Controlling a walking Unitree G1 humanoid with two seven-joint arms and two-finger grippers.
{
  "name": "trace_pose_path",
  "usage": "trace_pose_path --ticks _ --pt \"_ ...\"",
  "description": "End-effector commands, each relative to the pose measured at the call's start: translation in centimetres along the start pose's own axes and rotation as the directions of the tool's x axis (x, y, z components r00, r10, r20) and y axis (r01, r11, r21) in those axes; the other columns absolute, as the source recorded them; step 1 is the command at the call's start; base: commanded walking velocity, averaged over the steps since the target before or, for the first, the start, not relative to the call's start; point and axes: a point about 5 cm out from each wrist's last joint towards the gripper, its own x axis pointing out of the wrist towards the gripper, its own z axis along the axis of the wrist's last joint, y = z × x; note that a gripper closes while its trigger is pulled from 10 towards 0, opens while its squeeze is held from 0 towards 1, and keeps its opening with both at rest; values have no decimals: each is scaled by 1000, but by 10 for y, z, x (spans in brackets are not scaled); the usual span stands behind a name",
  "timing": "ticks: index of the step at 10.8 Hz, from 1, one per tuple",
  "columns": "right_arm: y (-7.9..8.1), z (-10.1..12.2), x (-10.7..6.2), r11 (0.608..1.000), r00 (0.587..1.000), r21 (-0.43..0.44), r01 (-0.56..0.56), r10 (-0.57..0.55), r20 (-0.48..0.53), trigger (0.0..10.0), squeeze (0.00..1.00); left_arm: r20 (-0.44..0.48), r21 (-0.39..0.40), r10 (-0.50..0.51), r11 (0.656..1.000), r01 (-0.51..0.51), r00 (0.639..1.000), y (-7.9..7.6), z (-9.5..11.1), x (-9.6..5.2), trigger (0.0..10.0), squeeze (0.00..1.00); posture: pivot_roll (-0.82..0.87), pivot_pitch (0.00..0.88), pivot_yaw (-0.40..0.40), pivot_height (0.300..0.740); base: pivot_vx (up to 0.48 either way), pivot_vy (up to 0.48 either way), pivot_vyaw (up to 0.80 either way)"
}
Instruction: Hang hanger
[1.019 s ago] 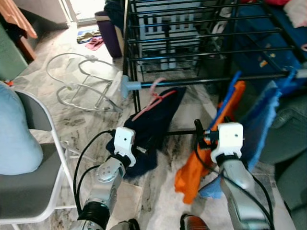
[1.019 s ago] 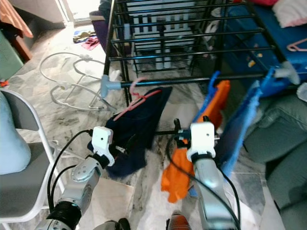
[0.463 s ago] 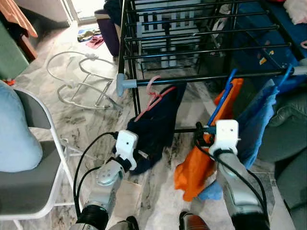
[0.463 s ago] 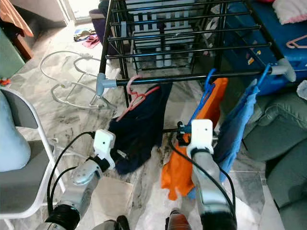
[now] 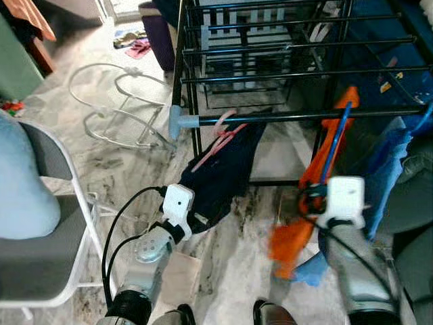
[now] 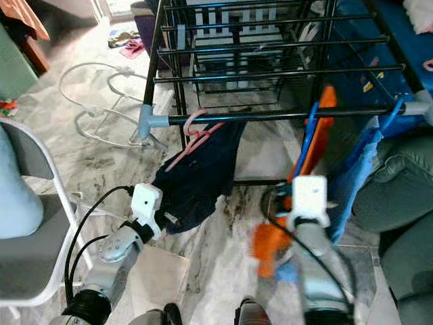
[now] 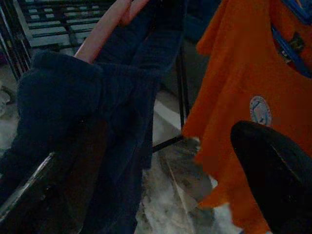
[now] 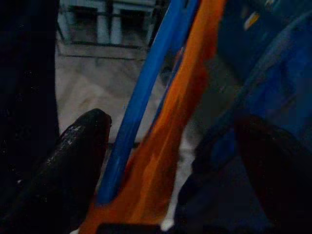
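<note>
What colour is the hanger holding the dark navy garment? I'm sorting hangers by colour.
Pink. The hanger on the rack's front rail shows best in the right eye view.

A dark navy garment point(image 7: 73, 126) is seen draped from a pink hanger point(image 7: 105, 29), beside an orange shirt point(image 7: 243, 92) marked with a round white logo point(image 7: 260, 110). Both are framed by the left gripper's spread black fingers point(image 7: 273, 175) above marble floor point(image 7: 180, 195).
</note>
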Motion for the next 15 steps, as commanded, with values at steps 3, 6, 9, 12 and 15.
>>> trace_pose_path --ticks 3,6,9,12,15 --pt "2 24 3 999 997 -42 -20 23 78 10000 0 -15 1 -19 1000 19 1000 -2 -1 2 10000 0 -264 192 103 740 0 0 0" --pt "10 35 12 997 995 -6 -71 71 71 0 0 -21 -4 -16 1000 16 1000 -3 -2 4 10000 0 -258 184 97 740 0 0 0" --pt "12 32 15 998 998 13 -57 57 -32 0 0 -42 -13 -1 1000 0 999 -2 -6 2 10000 0 -250 181 81 740 0 0 0" --pt "15 20 11 998 991 27 -62 65 -119 0 0 -61 -23 4 1000 -5 998 -1 -9 2 10000 0 -250 174 82 740 0 0 0" --pt "9 28 13 999 996 -18 -42 41 -84 1137 0 -68 -25 -6 1000 4 998 -3 -9 4 10000 0 -260 169 86 740 0 0 0"
